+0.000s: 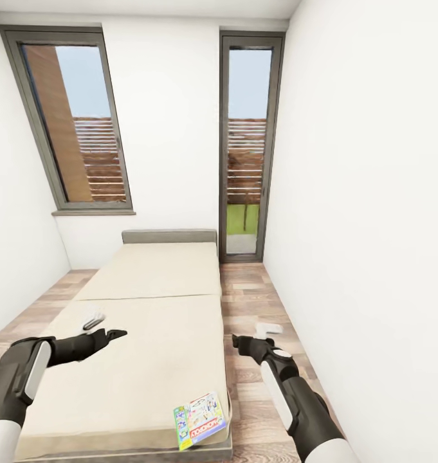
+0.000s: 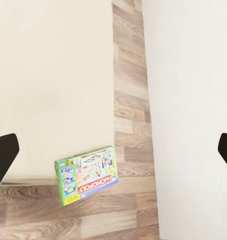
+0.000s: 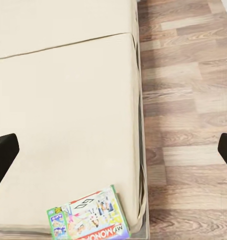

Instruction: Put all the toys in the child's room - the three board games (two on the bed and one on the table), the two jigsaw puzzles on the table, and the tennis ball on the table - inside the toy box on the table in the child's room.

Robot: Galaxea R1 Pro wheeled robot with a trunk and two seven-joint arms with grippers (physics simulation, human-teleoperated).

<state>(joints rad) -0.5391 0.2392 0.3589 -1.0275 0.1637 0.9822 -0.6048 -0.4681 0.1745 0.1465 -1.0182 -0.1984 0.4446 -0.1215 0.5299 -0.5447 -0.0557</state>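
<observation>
Flat green-and-white Monopoly board game box (image 1: 200, 420) lies face-up at the beige bed's (image 1: 148, 334) near right corner, long axis skewed toward that corner. Left gripper (image 1: 100, 329) and right gripper (image 1: 260, 335) both spread, empty.

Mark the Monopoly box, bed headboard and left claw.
Monopoly box (image 1: 200, 420), head view, middle of its lid.
Bed headboard (image 1: 169, 236), head view, centre of its grey front.
Left claw (image 1: 100, 327), head view, between its fingertips.

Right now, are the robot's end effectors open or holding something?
Left end effector: open, holding nothing.
Right end effector: open, holding nothing.
</observation>
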